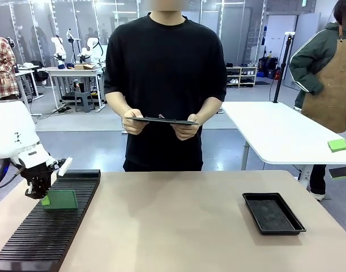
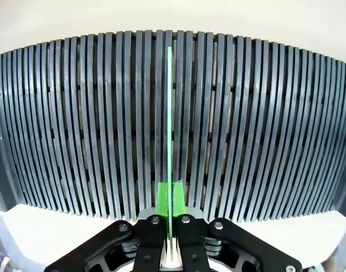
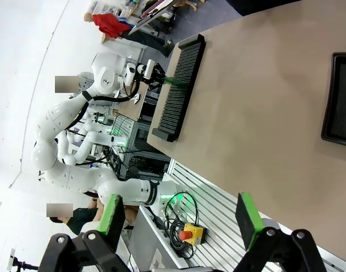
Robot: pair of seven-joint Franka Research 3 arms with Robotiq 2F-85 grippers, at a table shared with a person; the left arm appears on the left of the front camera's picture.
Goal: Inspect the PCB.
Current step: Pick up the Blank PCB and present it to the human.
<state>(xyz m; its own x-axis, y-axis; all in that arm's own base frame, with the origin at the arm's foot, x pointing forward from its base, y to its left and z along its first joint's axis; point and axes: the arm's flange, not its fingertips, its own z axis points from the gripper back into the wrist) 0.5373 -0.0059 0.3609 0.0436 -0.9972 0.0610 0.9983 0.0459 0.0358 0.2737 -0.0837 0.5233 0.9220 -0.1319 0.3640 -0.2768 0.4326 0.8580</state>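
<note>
1 PCB [image 2: 170,141] upright in the rack [image 1: 48,238], clamped by the left pincer [image 2: 171,195]; right pincer [image 3: 178,212] wide apart

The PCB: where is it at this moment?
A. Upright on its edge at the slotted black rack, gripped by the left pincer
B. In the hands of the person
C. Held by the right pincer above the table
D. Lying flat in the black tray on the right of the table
A: the PCB stands on its edge at the slotted black rack, and the left pincer is shut on its near edge.
</note>
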